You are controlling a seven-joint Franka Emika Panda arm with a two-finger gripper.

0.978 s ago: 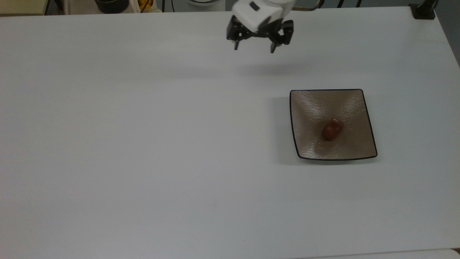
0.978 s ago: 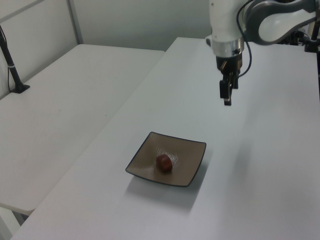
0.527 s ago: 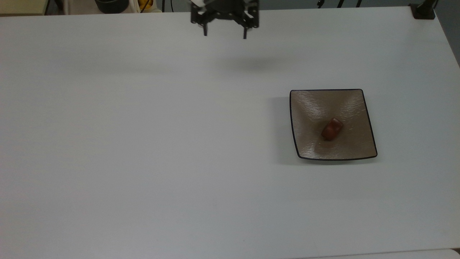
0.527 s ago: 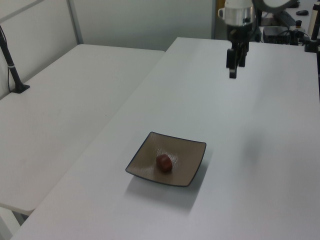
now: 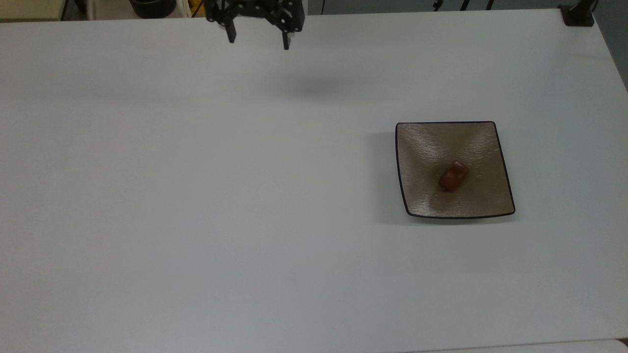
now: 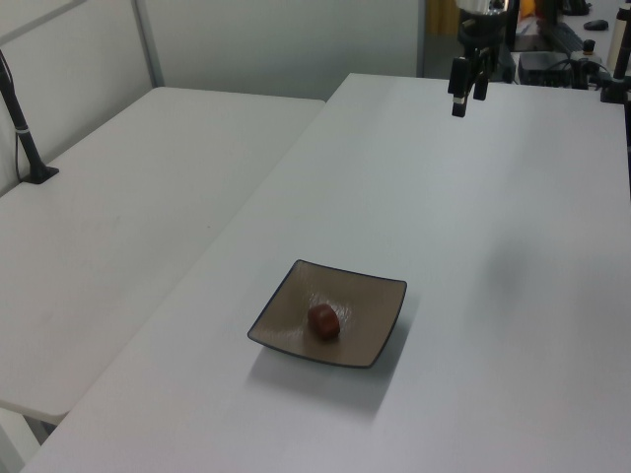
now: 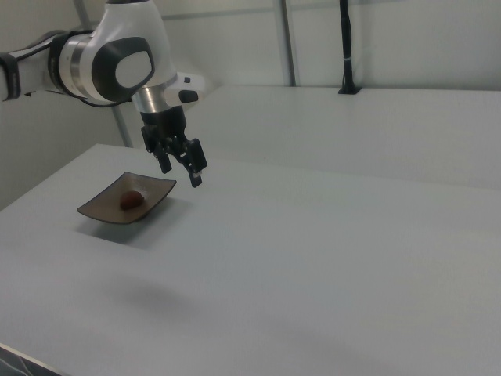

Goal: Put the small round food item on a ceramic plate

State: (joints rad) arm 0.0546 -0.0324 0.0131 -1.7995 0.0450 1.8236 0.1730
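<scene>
One small round food item (image 5: 453,176) rests near the middle of the ceramic plate (image 5: 422,147), right of centre on the white desk (image 5: 196,196). At the frame's upper edge the pincer (image 5: 258,43) hangs spread and empty, well apart. Placement looks done; any retreat should stay high.

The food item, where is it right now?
In the top view, the food item lies near the middle of the plate, on the table's right side, apart from the tool.
</scene>
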